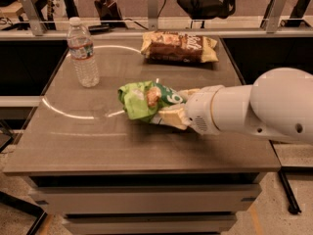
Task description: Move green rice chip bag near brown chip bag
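Note:
The green rice chip bag is crumpled and held just above the middle of the table. My gripper comes in from the right and is shut on the bag's right end. Its cream fingers clamp the bag from front and back. The brown chip bag lies flat at the table's far edge, behind the green bag and a little to its right, with bare tabletop between them.
A clear plastic water bottle stands upright at the far left of the table. My white arm crosses the table's right side. A rail and chairs stand behind the table.

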